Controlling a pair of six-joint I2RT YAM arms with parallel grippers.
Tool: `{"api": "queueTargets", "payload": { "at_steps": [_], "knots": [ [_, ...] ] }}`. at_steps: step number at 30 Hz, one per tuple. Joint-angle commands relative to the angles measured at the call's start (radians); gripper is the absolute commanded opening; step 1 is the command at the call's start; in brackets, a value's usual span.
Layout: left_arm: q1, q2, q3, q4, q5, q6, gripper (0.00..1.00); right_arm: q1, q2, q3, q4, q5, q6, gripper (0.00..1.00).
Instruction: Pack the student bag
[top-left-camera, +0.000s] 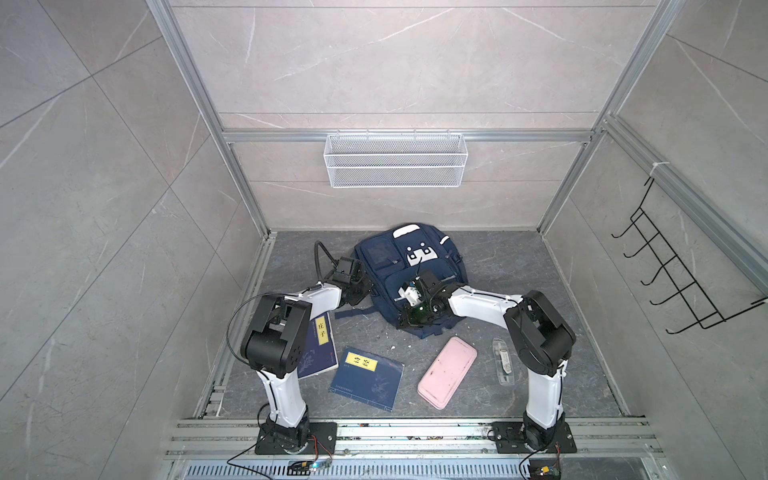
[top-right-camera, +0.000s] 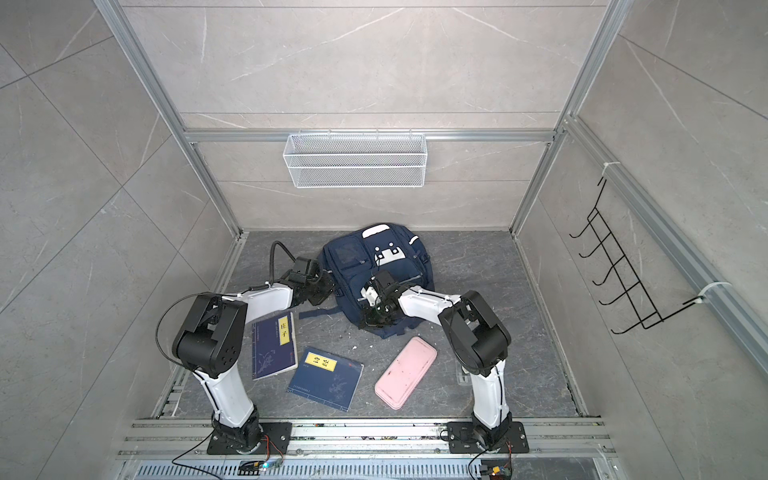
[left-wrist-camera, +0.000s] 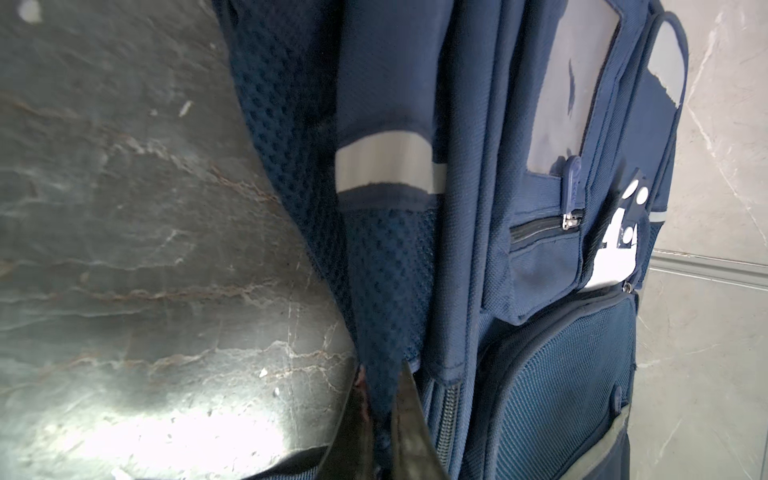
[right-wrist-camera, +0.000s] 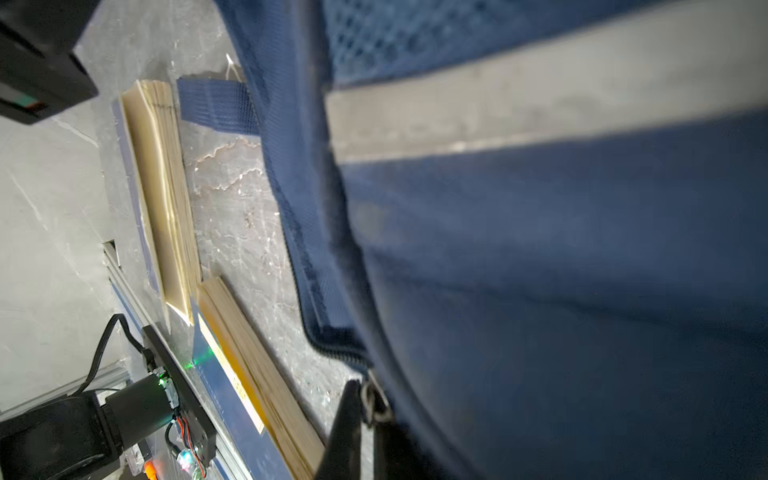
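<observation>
The student bag (top-left-camera: 384, 259) lies mid-frame on the tabletop (top-left-camera: 519, 270); left tool (left-wrist-camera: 382, 399) is closed on its mesh side (left-wrist-camera: 386, 270), right tool (right-wrist-camera: 368, 415) closed on the zipper pull (right-wrist-camera: 376, 401). Best drawn along the track, bag taut

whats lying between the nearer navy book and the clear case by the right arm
The pink oblong case lies flat between the navy book and the clear case, touching neither. This shows in a top view.

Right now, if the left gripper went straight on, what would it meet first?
The student bag: the left gripper is shut on its mesh side, so more bag fabric likely lies directly ahead.
</observation>
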Motion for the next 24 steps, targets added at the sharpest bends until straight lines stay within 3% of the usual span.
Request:
{"api": "queueTargets", "payload": {
  "at_steps": [1, 6, 13, 17, 24],
  "knots": [
    [-0.011, -0.070, -0.040, -0.002, 0.031, -0.013, 0.00, -0.002, 0.015, 0.074, -0.008, 0.098, -0.042, 0.00],
    [-0.011, -0.118, -0.122, 0.024, 0.016, -0.035, 0.00, -0.048, -0.034, 0.077, -0.057, 0.163, -0.088, 0.00],
    [-0.033, -0.141, -0.219, 0.120, 0.029, -0.133, 0.00, -0.195, -0.143, 0.018, -0.108, 0.203, -0.147, 0.00],
    [-0.083, -0.114, -0.192, 0.140, 0.038, -0.154, 0.00, -0.210, -0.177, -0.007, -0.146, 0.231, -0.182, 0.00],
    [-0.139, -0.046, -0.099, 0.155, 0.044, -0.189, 0.02, -0.187, -0.190, -0.134, -0.062, 0.205, -0.123, 0.00]
  ]
}}
